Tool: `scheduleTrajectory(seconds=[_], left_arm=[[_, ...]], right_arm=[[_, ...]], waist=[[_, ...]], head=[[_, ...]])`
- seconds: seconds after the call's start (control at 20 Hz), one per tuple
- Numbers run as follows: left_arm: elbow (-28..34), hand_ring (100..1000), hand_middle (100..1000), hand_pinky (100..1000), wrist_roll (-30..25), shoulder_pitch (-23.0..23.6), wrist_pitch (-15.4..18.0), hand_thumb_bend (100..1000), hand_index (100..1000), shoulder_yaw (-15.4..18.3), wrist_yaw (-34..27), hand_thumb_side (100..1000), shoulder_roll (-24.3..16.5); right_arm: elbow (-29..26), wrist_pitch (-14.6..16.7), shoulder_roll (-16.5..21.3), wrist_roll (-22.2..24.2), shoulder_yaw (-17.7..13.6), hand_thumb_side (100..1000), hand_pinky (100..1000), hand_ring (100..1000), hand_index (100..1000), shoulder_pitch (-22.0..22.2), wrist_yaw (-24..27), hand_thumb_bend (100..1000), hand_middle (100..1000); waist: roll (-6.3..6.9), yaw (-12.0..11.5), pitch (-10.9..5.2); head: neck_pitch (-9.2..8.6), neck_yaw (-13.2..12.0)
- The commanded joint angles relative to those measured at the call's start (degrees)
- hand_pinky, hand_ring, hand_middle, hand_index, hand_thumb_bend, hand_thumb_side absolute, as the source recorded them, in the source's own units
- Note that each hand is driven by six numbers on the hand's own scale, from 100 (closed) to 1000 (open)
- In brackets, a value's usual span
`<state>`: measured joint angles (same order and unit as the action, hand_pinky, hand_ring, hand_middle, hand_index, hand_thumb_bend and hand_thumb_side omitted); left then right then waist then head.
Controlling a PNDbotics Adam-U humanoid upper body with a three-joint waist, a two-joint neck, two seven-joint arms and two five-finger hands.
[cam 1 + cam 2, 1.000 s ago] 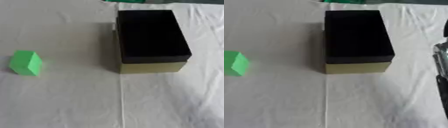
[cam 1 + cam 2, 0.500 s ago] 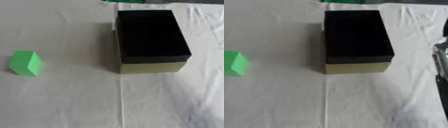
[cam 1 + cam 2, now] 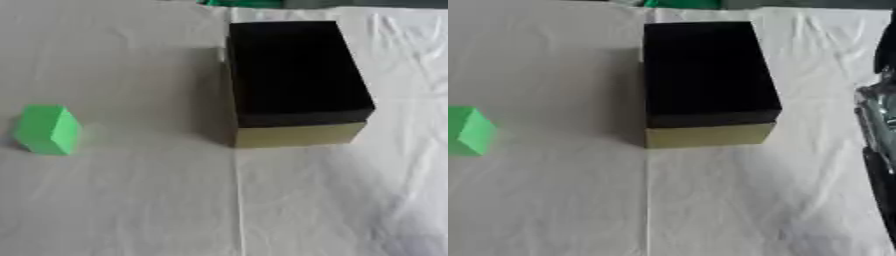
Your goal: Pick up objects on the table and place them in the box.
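Bench under white cloth [image 3: 131, 210]; open box [image 3: 296, 80], black inside with yellowish near wall, sits toward the far edge, right of centre. Green block [image 3: 48, 129] lies by the left edge, well apart from it. Right arm [image 3: 878, 135] shows at the right edge, finger state cannot be told; left hand unseen.

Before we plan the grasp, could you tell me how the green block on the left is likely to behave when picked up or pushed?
The green block has flat faces and sharp edges, so it should probably slide on the white cloth rather than roll. It looks solid and keeps its shape, so it is likely stiff.
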<state>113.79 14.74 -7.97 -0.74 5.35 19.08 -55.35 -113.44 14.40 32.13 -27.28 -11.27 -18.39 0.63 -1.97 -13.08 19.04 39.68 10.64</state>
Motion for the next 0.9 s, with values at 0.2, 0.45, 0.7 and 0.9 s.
scheduleTrajectory(seconds=[0.2,0.45,0.7,0.9], left_arm=[[0.8,750,777,722,-19.37,-1.55,-0.96,550,855,-0.96,4.6,877,-6.01],[0.59,784,797,744,-30.66,-1.8,-2.18,624,869,-0.76,7.68,786,-7.04],[0.52,801,799,758,-40.07,-2.84,-3.19,849,863,-0.87,9.99,691,-7.46],[0.65,810,803,765,-44.57,-3.78,-2.23,989,862,-1.3,9.1,675,-7.54]], right_arm=[[-1.15,-0.05,2.38,0.05,-0.3,1000,862,796,814,-0.11,-0.54,100,814],[-1.15,-0.08,2.79,0.16,-0.16,1000,862,796,814,-0.02,-0.64,100,814],[-1.15,-0.13,2.84,0.42,0.08,1000,861,795,813,-0.19,-0.53,100,814],[-1.15,-0.17,2.75,0.58,0.17,1000,861,795,813,-0.29,-0.39,100,814]], waist=[[0.46,-0.1,-1.12],[0.77,-0.32,-1.07],[0.9,-0.39,-1.2],[0.85,-0.24,-1.16]], head=[[0.41,0.51],[0.52,0.83],[0.23,0.96],[-0.22,0.91]])
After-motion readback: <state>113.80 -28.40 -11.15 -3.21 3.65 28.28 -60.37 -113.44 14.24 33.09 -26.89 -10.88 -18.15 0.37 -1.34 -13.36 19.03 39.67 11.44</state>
